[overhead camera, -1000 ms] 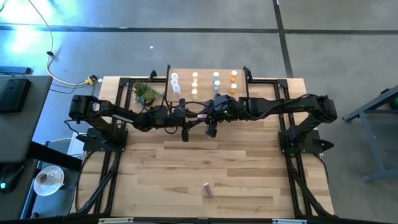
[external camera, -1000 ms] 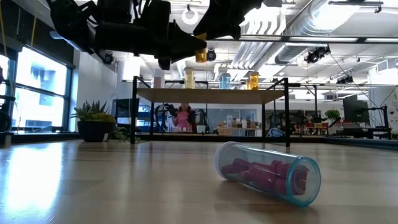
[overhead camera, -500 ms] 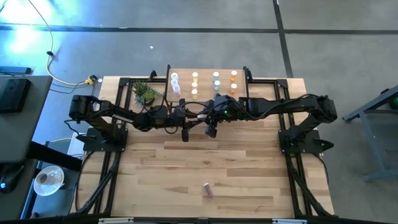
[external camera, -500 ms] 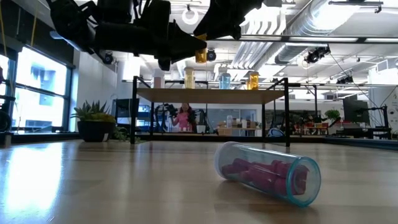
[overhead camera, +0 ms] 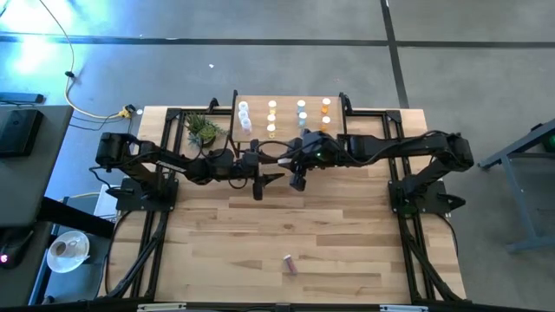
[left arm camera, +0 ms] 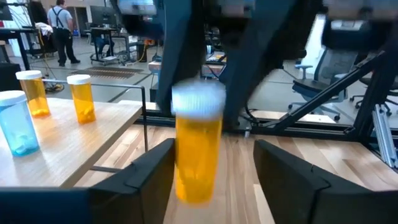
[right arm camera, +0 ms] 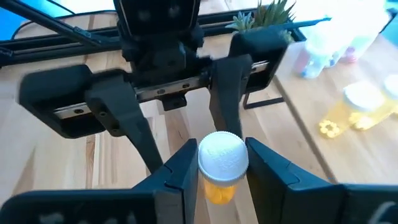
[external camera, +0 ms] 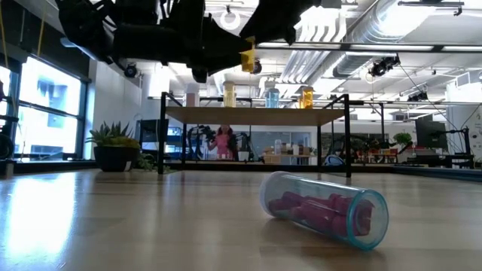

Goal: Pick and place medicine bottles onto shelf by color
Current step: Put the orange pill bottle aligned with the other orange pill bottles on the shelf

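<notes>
Right tool (right arm camera: 222, 180) clamps orange bottle (right arm camera: 222, 167).

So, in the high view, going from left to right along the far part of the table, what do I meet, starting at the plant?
potted plant → column of pale bottles → column of yellow bottles → column of blue-green bottles → column of orange bottles
</notes>
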Controlling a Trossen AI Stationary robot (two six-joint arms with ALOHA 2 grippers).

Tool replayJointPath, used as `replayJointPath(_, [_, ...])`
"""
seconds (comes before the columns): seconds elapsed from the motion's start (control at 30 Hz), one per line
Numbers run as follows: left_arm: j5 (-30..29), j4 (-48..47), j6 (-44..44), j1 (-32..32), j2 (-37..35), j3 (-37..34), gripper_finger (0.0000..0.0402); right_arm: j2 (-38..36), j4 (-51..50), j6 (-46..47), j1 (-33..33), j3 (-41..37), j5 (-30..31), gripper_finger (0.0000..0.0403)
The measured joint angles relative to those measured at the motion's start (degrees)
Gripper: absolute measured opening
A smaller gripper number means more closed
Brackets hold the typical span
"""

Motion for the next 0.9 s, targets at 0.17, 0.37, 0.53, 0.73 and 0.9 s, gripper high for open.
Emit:
replayJointPath(0.17, [0.0,0.1,0.0,0.0,0.0,0.0,0.0219,-3.7,-1.2,-1.1,0.0,0.0,1.2,0.0095])
replayJointPath(0.37, [0.1,0.0,0.0,0.0,0.0,0.0,0.0220,-9.3,-5.4,-3.5,-0.1,0.0,9.5,0.0095])
replayJointPath(0.53, [0.1,0.0,0.0,0.0,0.0,0.0,0.0220,-13.3,-8.6,-5.0,-0.1,0.0,12.0,0.0095])
replayJointPath(0.73, [0.1,0.0,0.0,0.0,0.0,0.0,0.0220,-15.1,-17.0,-2.7,0.0,0.0,19.0,0.0095])
replayJointPath(0.9, [0.1,-0.1,0.0,0.0,0.0,0.0,0.0220,-16.2,-15.6,0.8,-0.3,-6.5,22.4,0.0095])
